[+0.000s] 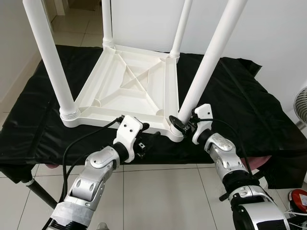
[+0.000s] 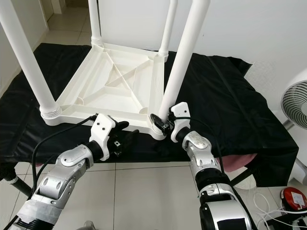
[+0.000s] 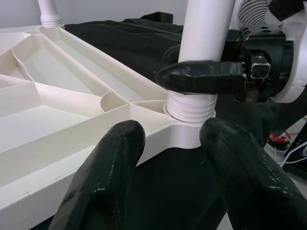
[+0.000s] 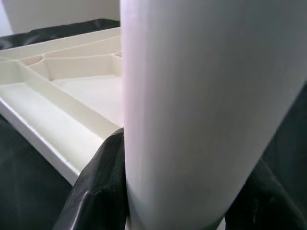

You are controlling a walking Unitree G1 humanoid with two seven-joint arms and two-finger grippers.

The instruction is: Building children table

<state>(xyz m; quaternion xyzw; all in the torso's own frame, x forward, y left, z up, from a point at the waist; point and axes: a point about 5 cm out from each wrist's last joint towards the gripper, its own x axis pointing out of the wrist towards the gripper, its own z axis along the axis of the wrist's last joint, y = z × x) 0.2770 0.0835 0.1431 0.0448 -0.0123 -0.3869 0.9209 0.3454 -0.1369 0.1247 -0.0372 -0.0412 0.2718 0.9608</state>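
Note:
A white plastic children's table point(image 1: 129, 91) lies upside down on a black cloth point(image 1: 240, 96), with its four white legs pointing up. My right gripper point(image 1: 180, 123) is shut on the near-right leg point(image 1: 211, 52) just above its threaded base point(image 3: 192, 105) at the front corner. In the right wrist view this leg point(image 4: 201, 105) stands between the black fingers point(image 4: 100, 191). My left gripper point(image 1: 146, 136) is open just in front of the tabletop's near edge, a little left of that corner. Its fingers point(image 3: 103, 187) are spread and hold nothing.
The black cloth covers a low surface whose front edge is right by my arms. A white fan point(image 2: 295, 103) stands at the right, and a red object point(image 2: 293, 197) with cables lies on the tiled floor. A white wall rises behind the table.

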